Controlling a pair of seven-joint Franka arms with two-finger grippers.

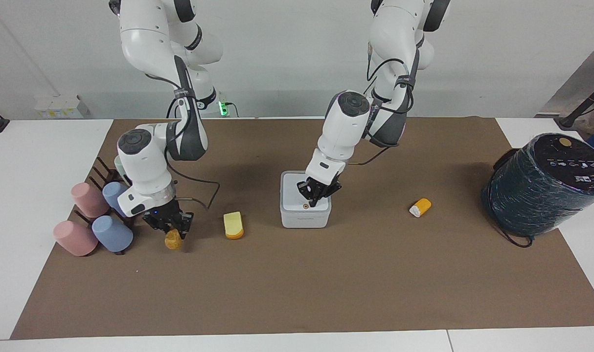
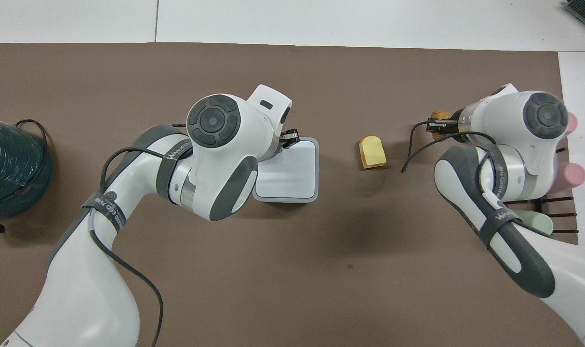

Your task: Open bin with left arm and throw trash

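The white-grey bin (image 1: 304, 217) stands mid-mat with its lid flat and shut; it also shows in the overhead view (image 2: 292, 176). My left gripper (image 1: 314, 198) is shut, its tips down on the lid beside the orange dot (image 1: 305, 206). My right gripper (image 1: 172, 229) is shut on the brown lump (image 1: 172, 240), held just above the mat toward the right arm's end; the lump (image 2: 438, 115) peeks out in the overhead view. The yellow wedge (image 1: 233, 225) lies between lump and bin. The orange stub (image 1: 420, 207) lies toward the left arm's end, hidden in the overhead view.
Pink and blue cups (image 1: 89, 199) lie on a dark rack at the right arm's end, close beside my right gripper. A big dark-green wrapped cylinder (image 1: 546, 183) stands at the left arm's end. The brown mat (image 1: 297, 293) covers the table.
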